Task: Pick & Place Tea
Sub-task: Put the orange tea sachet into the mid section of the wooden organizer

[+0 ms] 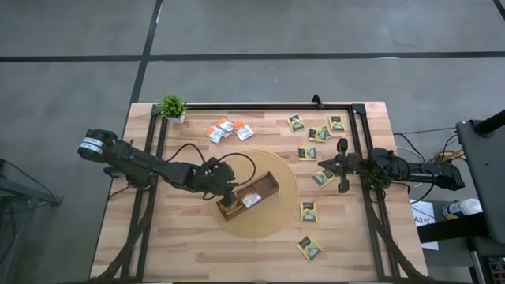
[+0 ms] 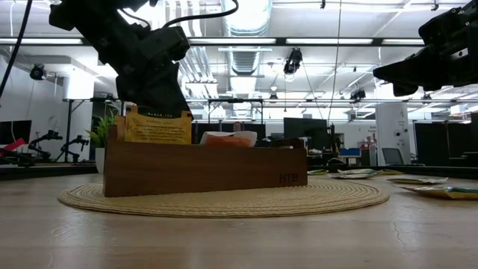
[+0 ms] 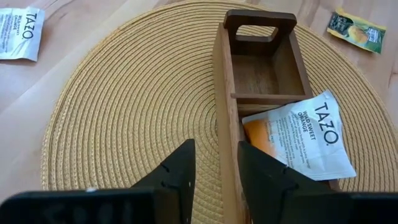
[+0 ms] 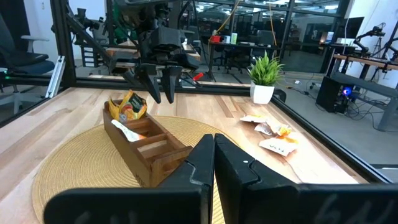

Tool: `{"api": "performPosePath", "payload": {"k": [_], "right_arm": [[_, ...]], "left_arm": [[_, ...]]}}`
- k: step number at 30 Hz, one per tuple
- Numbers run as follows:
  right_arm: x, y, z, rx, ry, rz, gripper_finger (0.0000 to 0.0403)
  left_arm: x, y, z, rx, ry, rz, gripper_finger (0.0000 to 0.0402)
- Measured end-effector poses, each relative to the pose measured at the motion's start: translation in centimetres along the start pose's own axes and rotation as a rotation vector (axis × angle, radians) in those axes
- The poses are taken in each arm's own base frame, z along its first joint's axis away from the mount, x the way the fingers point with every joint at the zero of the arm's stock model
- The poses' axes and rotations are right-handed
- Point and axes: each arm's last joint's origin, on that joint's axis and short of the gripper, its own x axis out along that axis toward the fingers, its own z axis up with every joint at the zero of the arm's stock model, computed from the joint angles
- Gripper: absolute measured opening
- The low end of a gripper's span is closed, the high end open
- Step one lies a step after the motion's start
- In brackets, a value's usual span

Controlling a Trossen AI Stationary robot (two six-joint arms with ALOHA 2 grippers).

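Wooden tray (image 1: 264, 188): on round woven mat (image 1: 284, 217), long axis diagonal, near-left to far-right. Holds at least three tea sachets (image 4: 127, 106); roughly a dozen lie loose across the table's far and right parts.
Left gripper (image 1: 229, 197): over tray's near-left end, parted, empty.
Right gripper (image 1: 341, 166): clenched, empty, right of mat.

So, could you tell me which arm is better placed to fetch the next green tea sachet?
The right gripper, probably: it hovers among the green sachets, jaws shut and empty, while the left gripper is over the tray.
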Motion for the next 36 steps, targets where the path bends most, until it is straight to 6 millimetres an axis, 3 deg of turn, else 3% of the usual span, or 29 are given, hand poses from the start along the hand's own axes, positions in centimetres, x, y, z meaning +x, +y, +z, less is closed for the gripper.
{"api": "performPosePath", "payload": {"k": [23,36], "right_arm": [[0.0,0.0,0.0,0.0,0.0,0.0,0.0009],[0.0,0.0,0.0,0.0,0.0,0.0,0.0009]], "left_arm": [[0.4,1.4,1.9,0.038,-0.111,0.165,0.0115],[1.5,5.5,4.6,0.022,-0.129,0.303,0.0115]]}}
